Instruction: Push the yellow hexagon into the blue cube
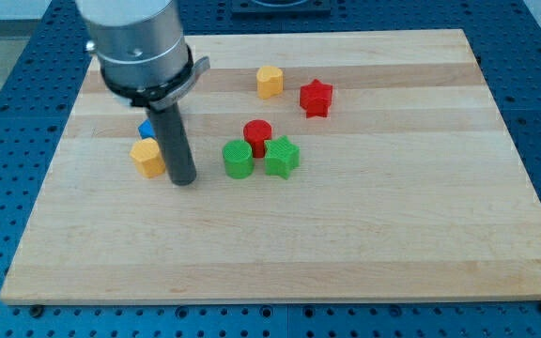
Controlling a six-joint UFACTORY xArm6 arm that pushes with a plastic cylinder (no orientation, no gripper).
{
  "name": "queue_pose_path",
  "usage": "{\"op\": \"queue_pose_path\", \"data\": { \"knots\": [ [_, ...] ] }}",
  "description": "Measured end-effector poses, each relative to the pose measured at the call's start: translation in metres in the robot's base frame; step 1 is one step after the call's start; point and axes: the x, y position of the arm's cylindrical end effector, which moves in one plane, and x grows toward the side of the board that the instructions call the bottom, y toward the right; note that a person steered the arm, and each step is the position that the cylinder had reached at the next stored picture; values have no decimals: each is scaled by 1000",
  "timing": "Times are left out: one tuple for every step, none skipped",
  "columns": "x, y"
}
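Observation:
A yellow hexagon-like block (146, 156) lies at the board's left. A blue block (145, 129) sits just above it, close to it and mostly hidden behind my rod, so its shape is unclear. My tip (184, 181) rests on the board just right of and slightly below this yellow block, very near its right side. I cannot tell whether they touch. A second yellow block (270, 82) lies near the view's top centre, far from the blue one.
A red star (316, 98) lies right of the second yellow block. A red cylinder (256, 136), a green cylinder (238, 159) and a green star (282, 157) cluster right of my tip. The wooden board (364, 244) ends at a blue perforated table.

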Motion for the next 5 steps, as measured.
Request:
{"op": "queue_pose_path", "data": {
  "knots": [
    [12, -13],
    [12, -29],
    [12, -33],
    [5, -33],
    [-2, -33]
  ]
}}
